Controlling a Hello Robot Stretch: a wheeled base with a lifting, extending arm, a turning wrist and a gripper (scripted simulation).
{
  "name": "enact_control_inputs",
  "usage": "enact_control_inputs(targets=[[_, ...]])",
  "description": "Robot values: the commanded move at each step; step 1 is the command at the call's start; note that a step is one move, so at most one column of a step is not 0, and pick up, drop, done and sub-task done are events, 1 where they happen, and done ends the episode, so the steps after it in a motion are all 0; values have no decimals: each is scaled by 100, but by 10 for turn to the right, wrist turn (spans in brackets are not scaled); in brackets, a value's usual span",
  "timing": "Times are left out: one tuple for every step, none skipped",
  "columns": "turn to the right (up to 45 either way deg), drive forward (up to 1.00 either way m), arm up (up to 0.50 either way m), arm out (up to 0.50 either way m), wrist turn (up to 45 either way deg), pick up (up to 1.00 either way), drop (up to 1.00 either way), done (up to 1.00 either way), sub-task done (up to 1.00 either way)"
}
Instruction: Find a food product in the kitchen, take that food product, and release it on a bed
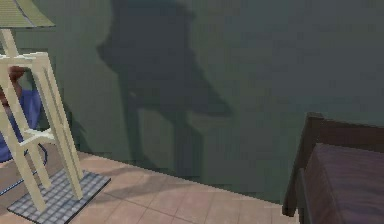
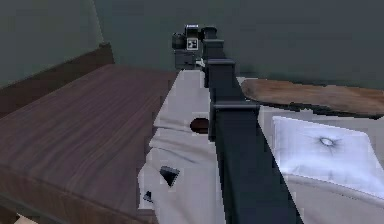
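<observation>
The arm [image 2: 240, 130] reaches out over the bed [image 2: 70, 130], with the gripper [image 2: 182, 50] at its far end near the wall. The state of the fingers cannot be told, nor whether the gripper holds anything. A small reddish round spot [image 2: 200, 124] lies on the white cover [image 2: 185, 150] just beside the arm. Whether this is the food product cannot be determined. A pillow [image 2: 320, 145] lies near the arm's other side. Judged from this position, search and transport are complete, and only the release, or confirmation of it, is left.
</observation>
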Motion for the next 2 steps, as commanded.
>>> enact_control_inputs(targets=[[0, 0, 0, -8, 0, 0, 0, 0, 0], [0, 0, 0, 0, 0, 0, 0, 100, 0]])
